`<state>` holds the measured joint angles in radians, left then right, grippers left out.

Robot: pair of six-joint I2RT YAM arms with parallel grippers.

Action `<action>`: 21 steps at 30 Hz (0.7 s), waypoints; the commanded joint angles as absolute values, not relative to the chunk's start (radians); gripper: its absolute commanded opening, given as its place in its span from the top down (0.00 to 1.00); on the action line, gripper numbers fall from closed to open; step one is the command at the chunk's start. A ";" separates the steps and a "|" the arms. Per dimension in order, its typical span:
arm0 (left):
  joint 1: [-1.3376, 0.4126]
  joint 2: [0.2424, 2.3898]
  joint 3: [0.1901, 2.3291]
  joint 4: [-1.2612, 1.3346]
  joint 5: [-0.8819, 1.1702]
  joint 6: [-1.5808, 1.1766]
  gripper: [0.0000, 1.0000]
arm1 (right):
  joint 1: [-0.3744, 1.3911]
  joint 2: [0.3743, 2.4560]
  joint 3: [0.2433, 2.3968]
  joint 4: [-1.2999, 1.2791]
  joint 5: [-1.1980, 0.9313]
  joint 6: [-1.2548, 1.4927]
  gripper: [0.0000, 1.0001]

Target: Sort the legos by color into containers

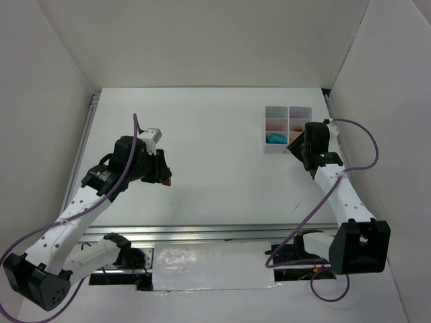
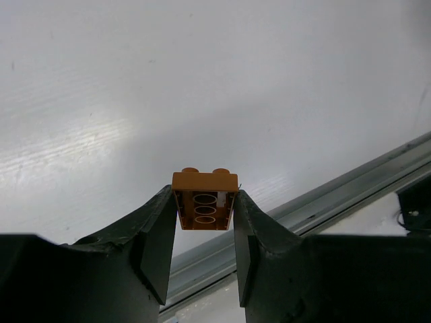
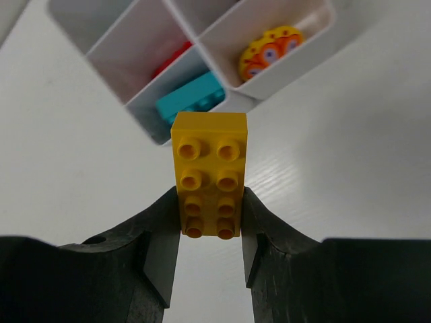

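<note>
Tray (image 1: pixel 288 116): translucent whitish organiser, two cells wide, standing on the white table (image 1: pixel 215 134); every place below is told from it
Yellow brick (image 3: pixel 208 171): glossy, rectangular, two studs wide and four long; its far end points at the tray's near wall, just beside the cell with the cyan piece
Right gripper (image 3: pixel 210 232): black fingers (image 3: pixel 160 245) clamped on the near end of the yellow brick, one on each long side; it sits just at the tray's near right corner
Orange brick (image 2: pixel 205 200): darker, amber-orange; seen from its hollow underside, with three round tubes in a row and two studs showing on the far face; well apart from the tray, off to its left and nearer the arm bases
Left gripper (image 2: pixel 205 222): jaws pressed together on the orange brick across its width, holding it clear of the table
Cyan brick (image 3: pixel 192 97): studded, lying in the tray's near left cell
Red piece (image 3: pixel 172 59): in the cell just behind the cyan one, mostly hidden by the cell wall
Round piece (image 3: pixel 271 50): yellow-orange oval in the near right cell, printed with orange, white and purple spots
Writing: any lettering on the stud tops is too small to read
</note>
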<state>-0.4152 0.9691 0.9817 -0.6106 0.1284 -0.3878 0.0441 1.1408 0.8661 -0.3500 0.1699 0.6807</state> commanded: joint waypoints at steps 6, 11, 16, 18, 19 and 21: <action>-0.417 0.942 0.972 -0.614 0.025 -0.360 1.00 | 0.008 1.223 0.996 -0.370 0.265 0.721 1.00; -0.417 0.937 0.971 -0.614 0.005 -0.370 1.00 | 0.008 1.172 0.954 -0.353 0.233 0.680 1.00; -0.417 0.927 0.966 -0.611 -0.017 -0.383 1.00 | 0.008 1.137 0.930 -0.356 0.215 0.650 1.00; -0.416 0.928 0.966 -0.612 -0.028 -0.387 1.00 | 0.008 1.140 0.931 -0.357 0.210 0.646 1.00; -0.417 0.930 0.968 -0.614 -0.031 -0.387 1.00 | 0.008 1.141 0.931 -0.360 0.203 0.646 1.00; -0.416 0.931 0.966 -0.614 -0.034 -0.388 1.00 | 0.008 1.144 0.930 -0.356 0.190 0.643 1.00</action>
<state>-0.4156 0.9447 0.9478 -0.6357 -0.0074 -0.3923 0.0078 1.1667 0.9344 -0.3756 0.2031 0.6617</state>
